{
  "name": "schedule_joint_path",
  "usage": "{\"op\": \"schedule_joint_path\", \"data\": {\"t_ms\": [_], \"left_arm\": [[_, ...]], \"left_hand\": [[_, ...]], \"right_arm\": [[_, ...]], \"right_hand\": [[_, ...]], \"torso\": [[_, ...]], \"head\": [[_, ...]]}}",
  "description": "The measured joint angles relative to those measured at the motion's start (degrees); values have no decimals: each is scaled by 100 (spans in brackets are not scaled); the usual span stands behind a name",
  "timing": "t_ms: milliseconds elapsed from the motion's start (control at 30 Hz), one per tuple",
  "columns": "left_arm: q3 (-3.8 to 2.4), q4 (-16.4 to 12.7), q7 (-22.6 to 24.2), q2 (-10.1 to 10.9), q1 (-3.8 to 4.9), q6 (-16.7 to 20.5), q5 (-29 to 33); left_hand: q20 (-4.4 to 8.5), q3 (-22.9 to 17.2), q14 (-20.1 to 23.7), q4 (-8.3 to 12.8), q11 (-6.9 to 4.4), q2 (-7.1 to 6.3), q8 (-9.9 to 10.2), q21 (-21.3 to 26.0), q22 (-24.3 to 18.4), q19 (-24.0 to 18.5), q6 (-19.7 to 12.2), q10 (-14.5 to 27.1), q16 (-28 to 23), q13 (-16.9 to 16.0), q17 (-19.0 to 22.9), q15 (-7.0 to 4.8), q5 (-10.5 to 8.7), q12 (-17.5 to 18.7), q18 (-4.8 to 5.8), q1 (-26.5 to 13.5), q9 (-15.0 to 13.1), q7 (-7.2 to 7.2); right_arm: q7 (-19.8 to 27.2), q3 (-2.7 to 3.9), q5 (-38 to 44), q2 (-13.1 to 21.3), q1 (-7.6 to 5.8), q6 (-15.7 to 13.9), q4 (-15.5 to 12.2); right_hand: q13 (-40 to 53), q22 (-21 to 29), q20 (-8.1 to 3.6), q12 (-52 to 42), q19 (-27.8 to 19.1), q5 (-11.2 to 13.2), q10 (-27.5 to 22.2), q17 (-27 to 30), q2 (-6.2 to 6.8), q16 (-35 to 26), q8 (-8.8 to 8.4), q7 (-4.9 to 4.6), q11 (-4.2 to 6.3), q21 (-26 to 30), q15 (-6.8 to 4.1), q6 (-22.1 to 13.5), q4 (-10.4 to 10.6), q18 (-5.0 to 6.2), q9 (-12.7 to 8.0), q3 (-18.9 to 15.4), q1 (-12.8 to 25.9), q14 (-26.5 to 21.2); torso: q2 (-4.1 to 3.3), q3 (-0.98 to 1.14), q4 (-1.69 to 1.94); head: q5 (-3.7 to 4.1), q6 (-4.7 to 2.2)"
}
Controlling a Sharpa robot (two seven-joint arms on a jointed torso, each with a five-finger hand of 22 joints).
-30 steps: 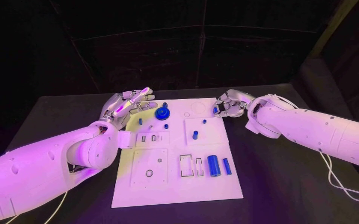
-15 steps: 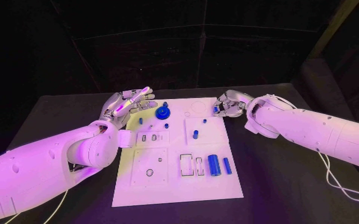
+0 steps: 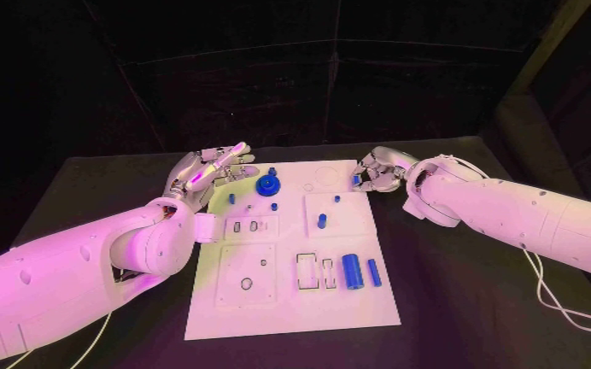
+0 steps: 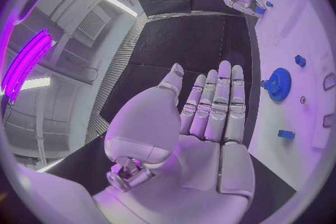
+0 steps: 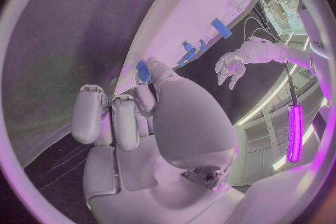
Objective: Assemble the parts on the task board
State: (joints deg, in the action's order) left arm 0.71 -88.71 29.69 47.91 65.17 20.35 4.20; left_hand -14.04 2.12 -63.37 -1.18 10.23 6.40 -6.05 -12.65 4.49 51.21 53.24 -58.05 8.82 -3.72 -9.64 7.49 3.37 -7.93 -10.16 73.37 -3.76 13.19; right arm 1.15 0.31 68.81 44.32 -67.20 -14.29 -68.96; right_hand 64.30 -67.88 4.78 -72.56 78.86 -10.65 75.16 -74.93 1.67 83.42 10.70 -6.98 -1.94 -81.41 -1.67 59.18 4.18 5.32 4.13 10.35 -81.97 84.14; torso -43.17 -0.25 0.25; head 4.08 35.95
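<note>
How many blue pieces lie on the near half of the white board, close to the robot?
2: a thick cylinder and a thin bar just right of it, near the board's right edge. None seems hidden there.

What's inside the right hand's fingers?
The right hand at the task board's far right edge pinches a small blue part. Its fingers cover most of it, so its shape stays unclear.

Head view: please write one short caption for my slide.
Left hand open beside the task board; right hand pinches a blue part at its far edge.
</note>
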Motion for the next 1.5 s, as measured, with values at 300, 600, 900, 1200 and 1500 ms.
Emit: {"op": "schedule_joint_path", "data": {"t_ms": [300,600,900,1200,1500], "left_arm": [[0,3,-1,1,0,-5,0],[0,6,-3,17,-1,-7,0],[0,172,-3,-10,0,-14,0],[0,266,0,-33,3,-18,-1],[-1,271,1,-44,3,-23,-1]], "left_hand": [[0,0,0,0,0,0,0,18,0,0,0,0,0,0,0,0,0,0,0,0,0,0],[0,0,0,0,0,0,0,18,-4,0,0,0,0,0,0,0,0,0,0,0,0,0],[0,0,0,0,0,0,0,18,-4,0,0,0,0,0,0,0,0,0,0,0,0,0],[0,0,0,0,0,0,0,18,-8,0,0,0,0,0,0,0,0,0,0,0,0,0],[0,0,0,0,0,0,0,18,-8,0,0,0,0,0,1,0,0,0,0,0,0,0]], "right_arm": [[100,-5,-84,21,10,-200,-44],[-24,-1,-188,232,-2,-519,-609],[-735,2,-213,81,-40,-784,-1451],[-1343,-2,13,-583,-40,-801,-1682],[-1624,-6,476,-1119,-12,-487,-1638]], "right_hand": [[124,-69,-40,-59,40,67,60,0,-75,46,65,-26,60,-29,-44,43,-71,0,0,181,4,-4],[85,-73,-59,-37,59,154,60,1,-125,46,62,-26,60,-29,-60,43,-122,0,-10,360,23,-20],[37,-49,-59,25,59,202,39,1,-199,45,-41,-25,37,-29,-60,42,-228,0,-48,481,102,-20],[42,-49,-59,25,59,218,59,2,-183,45,-79,-23,18,-29,-60,37,-277,0,-48,534,178,-20],[42,-54,-59,52,59,233,58,2,-165,45,-112,-25,18,-29,-59,15,-230,0,-48,635,196,-21]], "torso": [[0,2,-1],[14,-9,-4],[61,-42,-2],[116,-68,16],[127,-86,37]], "head": [[7,11],[-35,-3],[-115,38],[-345,164],[-507,248]]}}
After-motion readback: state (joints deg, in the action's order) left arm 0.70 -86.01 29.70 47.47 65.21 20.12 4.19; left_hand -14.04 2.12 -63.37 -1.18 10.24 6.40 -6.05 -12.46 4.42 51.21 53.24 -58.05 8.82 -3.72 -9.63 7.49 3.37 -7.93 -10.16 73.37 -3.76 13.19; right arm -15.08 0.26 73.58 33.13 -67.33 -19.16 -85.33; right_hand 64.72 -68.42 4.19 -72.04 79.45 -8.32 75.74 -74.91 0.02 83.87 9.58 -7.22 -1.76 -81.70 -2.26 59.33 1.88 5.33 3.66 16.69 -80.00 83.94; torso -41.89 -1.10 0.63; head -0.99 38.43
